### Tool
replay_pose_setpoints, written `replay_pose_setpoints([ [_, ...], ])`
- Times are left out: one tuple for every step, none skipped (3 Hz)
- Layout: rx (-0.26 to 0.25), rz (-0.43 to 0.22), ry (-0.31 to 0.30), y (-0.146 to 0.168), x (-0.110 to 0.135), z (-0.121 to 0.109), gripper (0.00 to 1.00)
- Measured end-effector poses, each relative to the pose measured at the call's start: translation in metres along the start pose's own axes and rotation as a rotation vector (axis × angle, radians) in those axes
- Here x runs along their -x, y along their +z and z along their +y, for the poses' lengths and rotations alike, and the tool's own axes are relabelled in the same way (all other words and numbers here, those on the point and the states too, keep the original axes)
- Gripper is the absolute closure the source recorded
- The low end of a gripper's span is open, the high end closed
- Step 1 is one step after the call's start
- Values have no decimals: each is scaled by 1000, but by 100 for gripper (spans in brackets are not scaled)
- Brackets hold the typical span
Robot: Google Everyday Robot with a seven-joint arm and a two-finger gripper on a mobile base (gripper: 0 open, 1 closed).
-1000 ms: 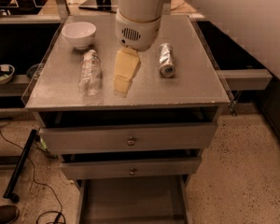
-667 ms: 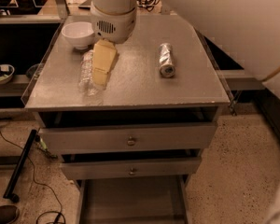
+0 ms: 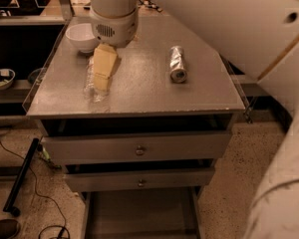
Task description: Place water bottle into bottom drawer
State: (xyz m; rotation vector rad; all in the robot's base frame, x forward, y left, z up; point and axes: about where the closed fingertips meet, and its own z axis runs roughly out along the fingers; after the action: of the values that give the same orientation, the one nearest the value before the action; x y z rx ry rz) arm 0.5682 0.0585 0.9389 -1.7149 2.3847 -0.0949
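The end effector [image 3: 102,78] hangs over the left side of the desk [image 3: 149,91], its pale yellow tip pointing down and toward the front edge. Right beneath it lies the water bottle [image 3: 89,83], flat on its side on the desk top, with its clear crinkled body showing along the left edge of the tip and just past its end. The tip covers most of the bottle, so I cannot tell whether the end effector is apart, together or clamped on it, or whether it is touching the plastic at all.

Behind the bottle, at the back left corner, sits a white bowl [image 3: 80,36]. Well over to the right a silver can [image 3: 177,63] lies on its side, with one round end facing the front.

Below the desk top, the top drawer [image 3: 89,148] and the middle drawer [image 3: 99,181] each carry a small round knob and stand a little way out. The bottom drawer [image 3: 139,213] is pulled out furthest, with its flat grey floor in plain sight.

On the floor to the left lie a black bar [image 3: 22,176] and a thin cable [image 3: 20,168].
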Motion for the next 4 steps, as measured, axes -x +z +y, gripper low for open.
replay_pose_setpoints([
  [-31, 60, 49, 2, -12, 2, 0],
  [-50, 80, 99, -3, -34, 15, 0],
  [-70, 80, 140, -9, -56, 31, 0],
  [-67, 69, 136, -6, -43, 29, 0],
])
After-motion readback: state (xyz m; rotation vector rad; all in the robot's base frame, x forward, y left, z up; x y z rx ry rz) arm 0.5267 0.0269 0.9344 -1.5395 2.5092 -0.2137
